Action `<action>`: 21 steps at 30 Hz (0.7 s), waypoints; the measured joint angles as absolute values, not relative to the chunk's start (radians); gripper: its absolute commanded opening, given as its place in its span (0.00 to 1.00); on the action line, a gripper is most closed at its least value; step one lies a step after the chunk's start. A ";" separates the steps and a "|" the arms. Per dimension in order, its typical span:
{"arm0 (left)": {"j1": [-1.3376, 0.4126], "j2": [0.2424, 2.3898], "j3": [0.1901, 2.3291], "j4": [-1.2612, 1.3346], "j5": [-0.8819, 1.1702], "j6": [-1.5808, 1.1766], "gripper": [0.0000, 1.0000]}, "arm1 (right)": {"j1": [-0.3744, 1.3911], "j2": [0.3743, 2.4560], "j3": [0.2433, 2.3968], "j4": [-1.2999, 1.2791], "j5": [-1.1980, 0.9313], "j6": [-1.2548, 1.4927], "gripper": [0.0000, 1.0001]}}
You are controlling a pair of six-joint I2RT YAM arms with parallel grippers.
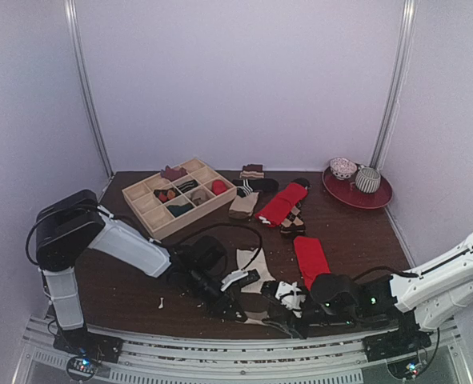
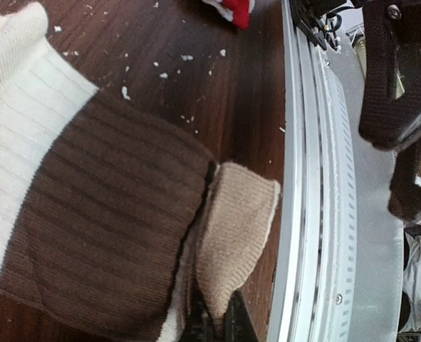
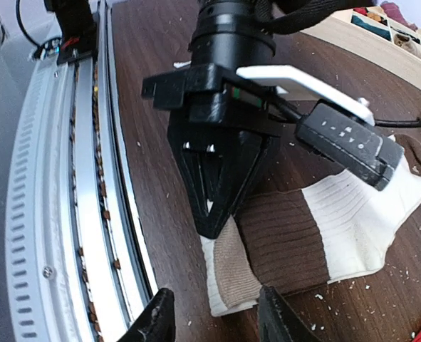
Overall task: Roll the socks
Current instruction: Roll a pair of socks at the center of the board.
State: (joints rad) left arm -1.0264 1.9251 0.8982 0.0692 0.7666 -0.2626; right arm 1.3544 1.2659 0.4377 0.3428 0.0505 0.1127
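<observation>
Cream sock, ribbed knit, brown band

Top cam wide, wrist cams near sock

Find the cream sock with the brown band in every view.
Top external: cream sock at bottom centre, between the two arms.
Left wrist: cream sock fills the left half.
Right wrist: cream sock at lower right, its tan end at the left gripper.
Shared landmark: metal rail.

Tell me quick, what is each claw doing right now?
Left gripper: shut on the tan end of the cream sock.
Right gripper: open, gripping nothing.
</observation>
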 measured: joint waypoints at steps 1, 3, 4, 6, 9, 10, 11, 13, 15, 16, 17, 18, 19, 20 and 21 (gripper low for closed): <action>-1.026 1.925 0.901 0.058 0.771 -0.265 0.00 | 1.367 1.281 0.443 0.336 0.065 0.070 0.41; -1.026 1.929 0.907 0.038 0.781 -0.267 0.00 | 1.378 1.325 0.469 0.318 0.080 -0.004 0.41; -1.026 1.931 0.912 0.029 0.788 -0.268 0.00 | 1.380 1.348 0.481 0.313 0.082 -0.033 0.41; -1.026 1.935 0.917 0.022 0.793 -0.268 0.00 | 1.382 1.386 0.496 0.311 0.079 -0.082 0.40; -1.026 1.941 0.922 0.017 0.802 -0.268 0.00 | 1.382 1.423 0.503 0.311 0.067 -0.128 0.39; -1.026 1.942 0.923 0.015 0.804 -0.268 0.00 | 1.382 1.437 0.505 0.310 0.060 -0.138 0.39; -1.026 1.942 0.924 0.014 0.804 -0.269 0.00 | 1.382 1.447 0.505 0.311 0.054 -0.146 0.39; -1.026 1.942 0.924 0.013 0.804 -0.269 0.00 | 1.382 1.469 0.506 0.311 0.035 -0.156 0.39; -1.026 1.943 0.926 0.012 0.805 -0.268 0.00 | 1.382 1.489 0.506 0.316 0.018 -0.159 0.39; -1.026 1.943 0.926 0.011 0.805 -0.268 0.00 | 1.382 1.500 0.506 0.323 0.014 -0.159 0.38; -1.025 1.943 0.926 0.011 0.807 -0.268 0.00 | 1.382 1.513 0.506 0.331 0.014 -0.158 0.38; -1.025 1.943 0.926 0.011 0.808 -0.268 0.00 | 1.382 1.524 0.506 0.337 0.015 -0.158 0.37; -1.024 1.944 0.926 0.011 0.808 -0.268 0.00 | 1.382 1.539 0.506 0.345 0.020 -0.158 0.36; -1.024 1.944 0.926 0.011 0.809 -0.268 0.00 | 1.382 1.552 0.506 0.355 0.027 -0.156 0.33; -1.024 1.945 0.926 0.010 0.811 -0.268 0.00 | 1.382 1.561 0.507 0.371 0.041 -0.154 0.29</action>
